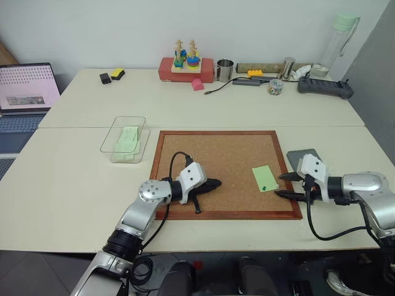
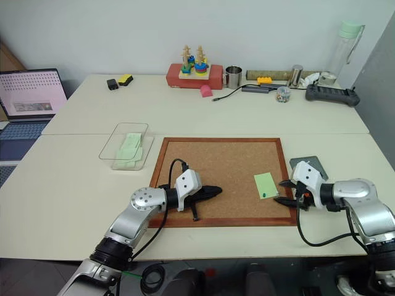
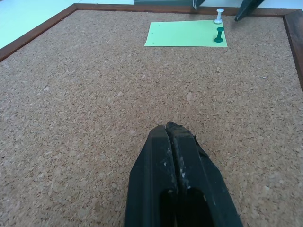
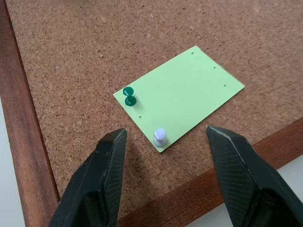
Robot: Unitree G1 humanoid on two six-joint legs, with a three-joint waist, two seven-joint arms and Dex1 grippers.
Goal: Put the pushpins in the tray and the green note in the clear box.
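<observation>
The green note [image 4: 182,97] lies on the cork board [image 1: 216,154] near its right edge, pinned by two pushpins: a dark green one [image 4: 129,96] and a whitish one [image 4: 160,137] at the note's near corner. My right gripper [image 1: 279,185] is open over the board's right frame, its fingertips [image 4: 116,139] just short of the whitish pin and to either side of it. The dark-grey tray [image 1: 302,156] sits just off the board's right side, partly behind that gripper. My left gripper [image 1: 217,182] is shut and empty, low over the cork, pointing toward the note. The clear box [image 1: 131,117] stands left of the board.
Pale mint paper sheets [image 1: 128,142] lie inside the clear box. Along the table's back edge are a stacking toy [image 1: 185,61], a metal cup [image 1: 224,69], a small jar [image 1: 275,87], a bottle [image 1: 338,43] and a black device [image 1: 325,86]. A laptop [image 1: 28,89] is at far left.
</observation>
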